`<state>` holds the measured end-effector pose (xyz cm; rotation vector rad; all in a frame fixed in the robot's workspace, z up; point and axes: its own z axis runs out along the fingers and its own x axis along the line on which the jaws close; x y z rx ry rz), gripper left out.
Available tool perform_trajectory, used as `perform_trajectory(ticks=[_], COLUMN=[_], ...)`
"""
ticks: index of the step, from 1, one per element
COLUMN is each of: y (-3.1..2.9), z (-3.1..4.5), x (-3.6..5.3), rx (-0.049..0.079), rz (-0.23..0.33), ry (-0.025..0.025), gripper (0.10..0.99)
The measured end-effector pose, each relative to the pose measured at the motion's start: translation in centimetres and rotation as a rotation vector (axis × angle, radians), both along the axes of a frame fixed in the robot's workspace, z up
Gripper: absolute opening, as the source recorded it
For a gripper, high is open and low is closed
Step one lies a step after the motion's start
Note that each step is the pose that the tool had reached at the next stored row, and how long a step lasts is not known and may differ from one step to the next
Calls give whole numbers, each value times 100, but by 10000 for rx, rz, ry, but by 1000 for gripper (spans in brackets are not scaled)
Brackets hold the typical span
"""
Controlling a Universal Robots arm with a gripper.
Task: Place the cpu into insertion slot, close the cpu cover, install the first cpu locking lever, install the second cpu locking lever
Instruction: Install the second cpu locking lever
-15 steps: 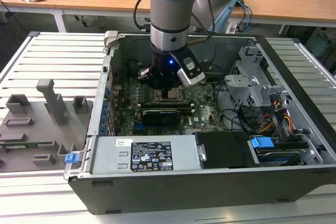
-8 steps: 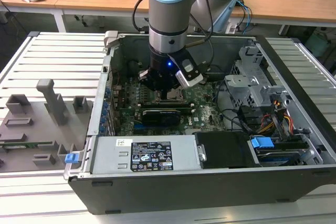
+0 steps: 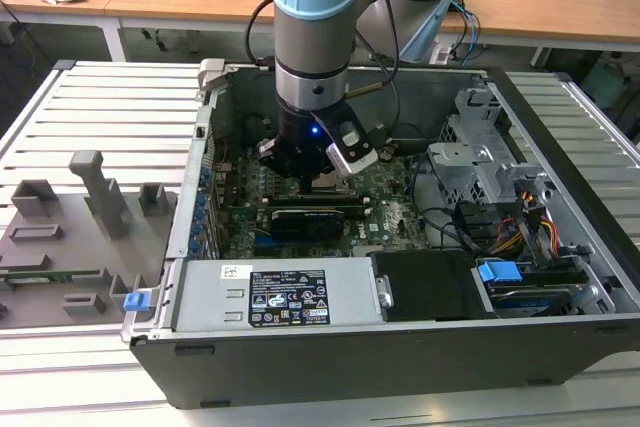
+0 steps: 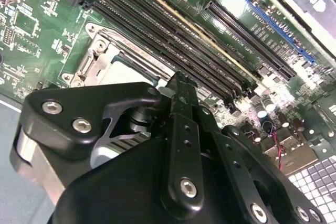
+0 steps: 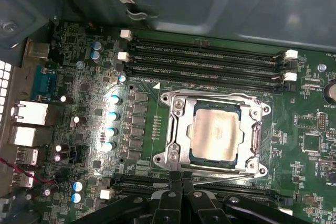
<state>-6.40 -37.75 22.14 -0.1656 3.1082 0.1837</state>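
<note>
One grey-and-blue robot arm reaches down into an open black desktop computer case lying on its side on a slatted pale metal table, and its black gripper hangs low over the green motherboard, close above the socket area. In the first wrist view the small flat square cpu with its pale silver-grey metal top lies seated in the insertion slot, a square dark socket with a silvery rim, and the cpu cover, a thin silvery metal frame plate with a square cut-out, lies flat down around the chip, so the chip's top shows through the opening. In that same view the gripper has its two black fingers pressed together side by side with no gap, holding nothing, their tips at the socket's edge, right beside one of the two banks of long black memory slots. In the second wrist view the gripper's black body covers much of the socket, with a corner of the silvery cover and a pale patch of the chip visible past it, next to the long black slots. In the exterior view a grey plastic fixture block stands on the table at the exterior view's left, right beside the case.
</note>
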Motion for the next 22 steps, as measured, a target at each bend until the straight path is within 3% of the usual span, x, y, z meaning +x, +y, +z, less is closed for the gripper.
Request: perform_trajectory(ticks=[22], y=[-11], z=[-41], x=[-1], rx=[61], rz=[1], ry=[1], gripper=[110])
